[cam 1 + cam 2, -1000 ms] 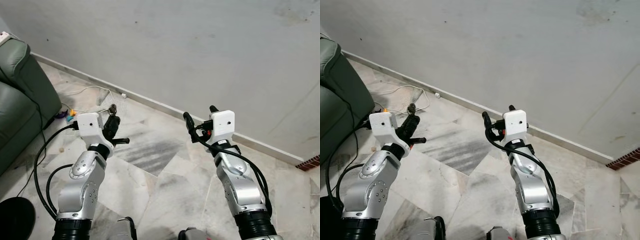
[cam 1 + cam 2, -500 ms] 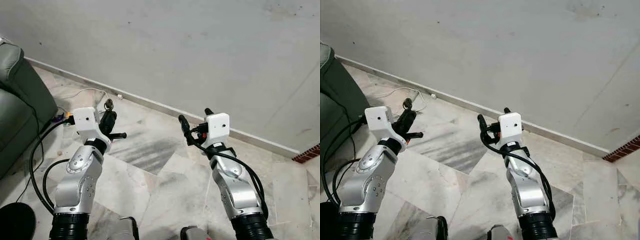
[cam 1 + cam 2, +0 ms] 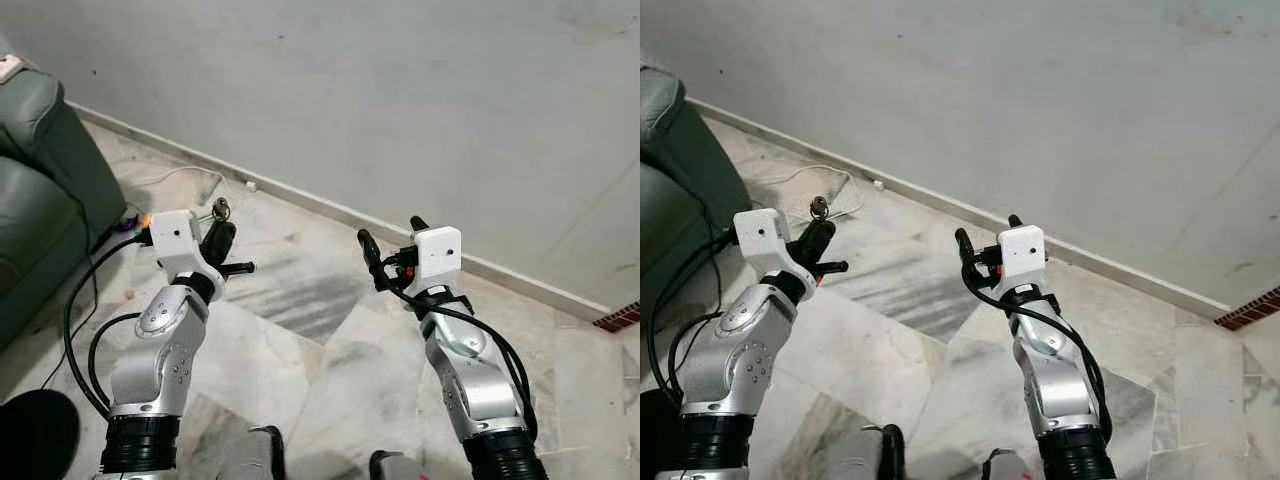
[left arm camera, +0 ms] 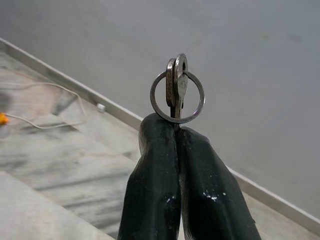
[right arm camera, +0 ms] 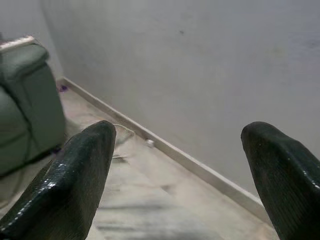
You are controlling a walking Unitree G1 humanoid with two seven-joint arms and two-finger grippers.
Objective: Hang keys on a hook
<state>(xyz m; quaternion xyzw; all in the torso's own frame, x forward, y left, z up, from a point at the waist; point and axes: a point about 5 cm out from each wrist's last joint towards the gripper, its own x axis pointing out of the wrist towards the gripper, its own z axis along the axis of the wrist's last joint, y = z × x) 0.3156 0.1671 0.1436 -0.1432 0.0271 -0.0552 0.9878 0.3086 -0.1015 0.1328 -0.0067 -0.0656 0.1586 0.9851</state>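
Metal keys [image 4: 177, 90] on ring — pinched tight in left gripper [image 4: 176, 131], held up near wall [image 3: 400, 90]. Right gripper [image 5: 180, 145] wide open — holds nothing.

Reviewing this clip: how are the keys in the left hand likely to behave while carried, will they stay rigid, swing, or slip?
The keys are pinched by their blades in the shut left hand, so they probably stay rigid. The thin ring hangs loose through their heads and may swing. Being small smooth metal, they look light but could slip if the pinch eases.
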